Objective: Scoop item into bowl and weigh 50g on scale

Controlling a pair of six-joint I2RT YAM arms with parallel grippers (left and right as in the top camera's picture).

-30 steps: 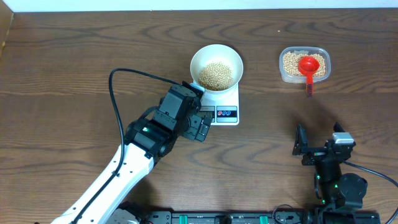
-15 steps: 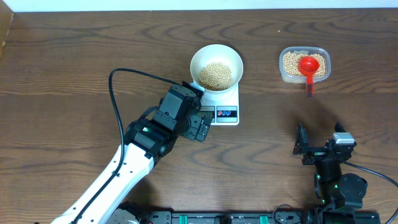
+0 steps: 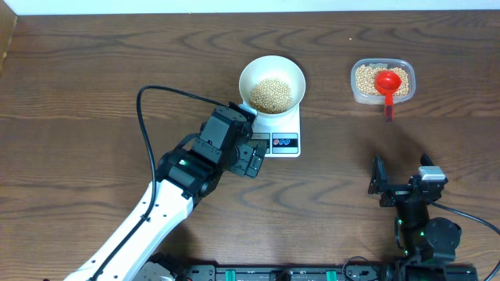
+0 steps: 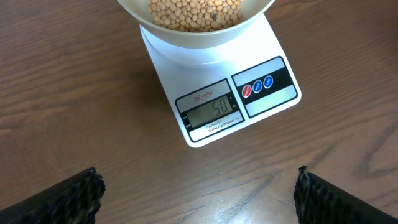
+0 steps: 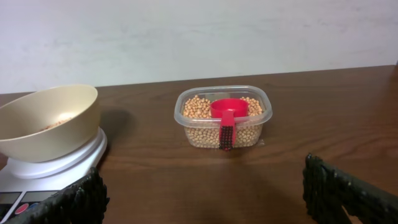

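The bowl (image 3: 271,72) of beans (image 3: 270,94) sits on the scale (image 3: 283,134), at 12 o'clock from the centre of the tabletop (image 3: 94,78). Left jaws gape empty at the scale's 7 o'clock; right jaws, likewise released, at its 4 o'clock.

I'm looking down on a dark brown wooden table (image 3: 86,70), with its grain running side to side across my overhead feed. A pale, plain wall (image 5: 199,34) is standing right behind the far edge. Soft, even light is falling on the wood and giving it a faint sheen. A lighter wooden edge (image 3: 6,39) is showing at the far left corner, and I can't tell what it is.
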